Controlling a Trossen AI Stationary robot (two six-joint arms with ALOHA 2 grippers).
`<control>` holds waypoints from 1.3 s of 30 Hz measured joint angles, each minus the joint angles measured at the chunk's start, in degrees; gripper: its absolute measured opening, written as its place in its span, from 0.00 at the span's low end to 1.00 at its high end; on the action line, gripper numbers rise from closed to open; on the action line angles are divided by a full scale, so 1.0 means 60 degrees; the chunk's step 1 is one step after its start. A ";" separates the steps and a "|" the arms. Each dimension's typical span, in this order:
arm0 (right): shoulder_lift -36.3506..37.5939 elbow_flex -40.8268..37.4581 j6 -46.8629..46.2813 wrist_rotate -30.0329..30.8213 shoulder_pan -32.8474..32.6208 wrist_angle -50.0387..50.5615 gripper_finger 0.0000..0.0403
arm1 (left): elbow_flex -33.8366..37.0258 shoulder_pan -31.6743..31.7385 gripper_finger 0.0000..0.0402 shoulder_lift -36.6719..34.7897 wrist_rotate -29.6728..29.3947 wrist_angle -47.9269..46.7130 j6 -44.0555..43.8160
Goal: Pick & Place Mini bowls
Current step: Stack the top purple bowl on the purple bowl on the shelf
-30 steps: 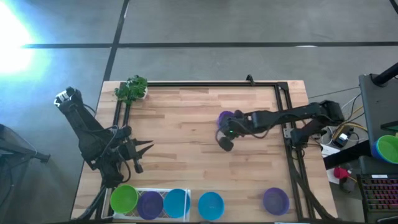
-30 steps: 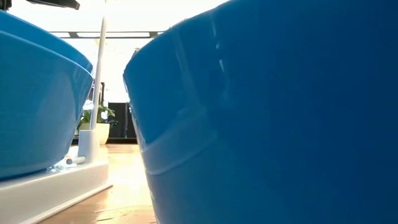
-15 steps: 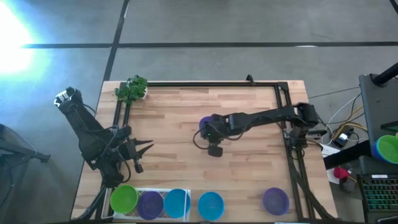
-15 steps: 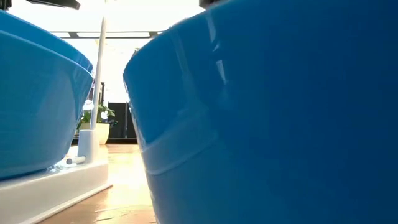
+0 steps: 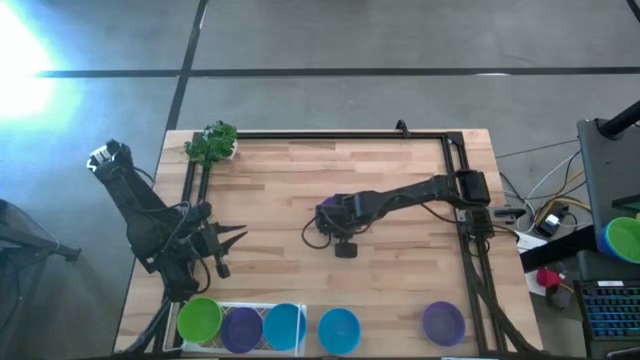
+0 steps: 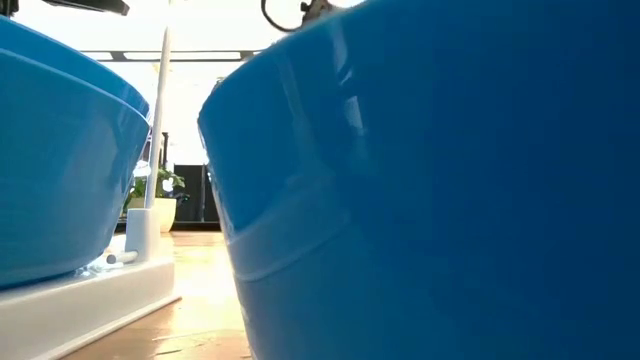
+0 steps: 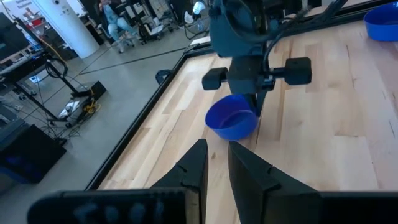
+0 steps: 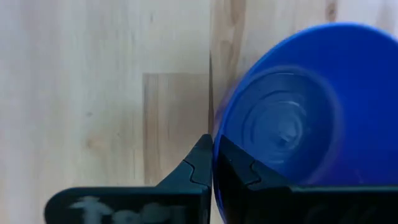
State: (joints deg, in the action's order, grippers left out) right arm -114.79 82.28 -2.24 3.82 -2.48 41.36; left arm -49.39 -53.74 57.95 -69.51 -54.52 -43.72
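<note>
Right end effector [image 5: 322,216]: reaches across the middle of the light wooden slatted surface [image 5: 300,270], fingers [image 8: 205,163] pressed together on the rim of a small round plastic bowl [image 5: 329,213], purple from above and blue in both wrist views. In the left wrist view this bowl [image 7: 232,117] hangs tilted just above the wood, under the dark end effector [image 7: 255,107].

Left end effector [image 5: 238,238]: waits over the surface's left side, fingers [image 7: 194,167] a little apart, nothing between them.

Row of mini bowls along the near edge, left to right:
- bright green round plastic bowl [image 5: 199,319], at the left end of a white mesh tray [image 5: 258,307];
- purple round plastic bowl [image 5: 241,328], in the tray beside the green one;
- light blue round plastic bowl [image 5: 283,326], at the tray's right end;
- second light blue round plastic bowl [image 5: 339,330], on the wood just right of the tray;
- second purple round plastic bowl [image 5: 443,322], on the wood, well apart to the right.

Low view: filled by the walls of two blue bowls, one at left [image 6: 60,170] standing on the white tray [image 6: 100,295], one larger in frame at right [image 6: 440,190].

Leafy green toy plant [image 5: 211,143]: far left corner of the surface.

Black metal frame rail [image 5: 330,135]: runs along the far edge and down both sides.
</note>
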 joint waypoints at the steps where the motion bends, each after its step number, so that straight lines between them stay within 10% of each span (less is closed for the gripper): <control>1: -0.0084 0.0000 0.0039 0.0003 0.0000 0.0001 0.02 | 0.0000 0.0000 0.14 0.0000 0.0002 -0.0001 0.0003; 39: 0.1135 -0.0018 0.0734 -0.0208 -0.0107 0.0008 0.26 | 0.0000 0.0018 0.14 0.0000 0.0002 -0.0001 0.0007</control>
State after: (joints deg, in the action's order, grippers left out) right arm -107.98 82.17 2.16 2.57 -3.12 41.41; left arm -49.39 -53.63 57.95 -69.49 -54.52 -43.68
